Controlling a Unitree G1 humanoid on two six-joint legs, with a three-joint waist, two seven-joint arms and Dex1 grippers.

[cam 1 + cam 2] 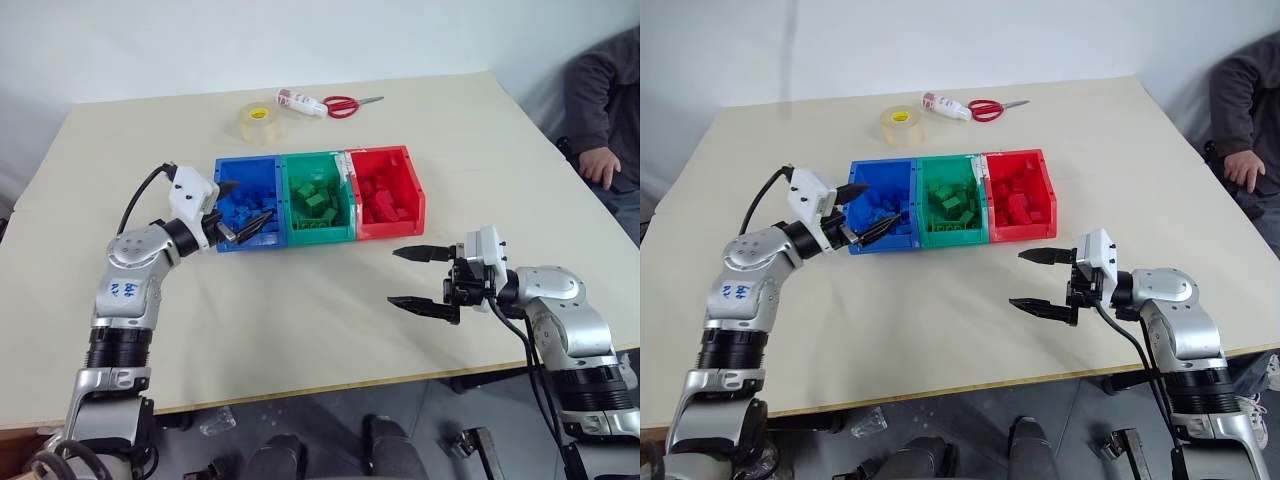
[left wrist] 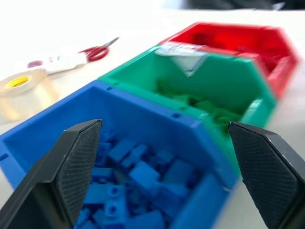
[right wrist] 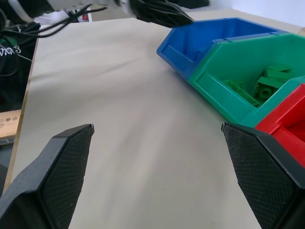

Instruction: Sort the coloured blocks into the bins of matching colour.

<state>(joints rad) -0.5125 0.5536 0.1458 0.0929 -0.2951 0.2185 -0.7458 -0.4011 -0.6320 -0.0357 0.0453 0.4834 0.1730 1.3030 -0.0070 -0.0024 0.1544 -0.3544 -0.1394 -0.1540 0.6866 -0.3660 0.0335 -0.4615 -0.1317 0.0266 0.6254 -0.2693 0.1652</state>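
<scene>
Three joined bins stand in a row mid-table: a blue bin (image 1: 245, 160), a green bin (image 1: 312, 157) and a red bin (image 1: 418, 200). Blue blocks (image 2: 143, 176) fill the blue bin, green blocks (image 1: 316, 203) lie in the green one, and red blocks (image 1: 382, 200) in the red one. My left gripper (image 1: 243, 205) hovers at the blue bin's near left corner, open, with nothing between its fingers. Over bare table in front of the red bin, my right gripper (image 1: 393, 277) is open and empty, pointing left.
Behind the bins lie a clear tape roll (image 1: 260, 122), a white glue tube (image 1: 300, 102) and red-handled scissors (image 1: 345, 105). A person (image 1: 600, 100) sits at the table's far right corner, a hand (image 1: 600, 165) near the edge. The table's front edge runs just below my arms.
</scene>
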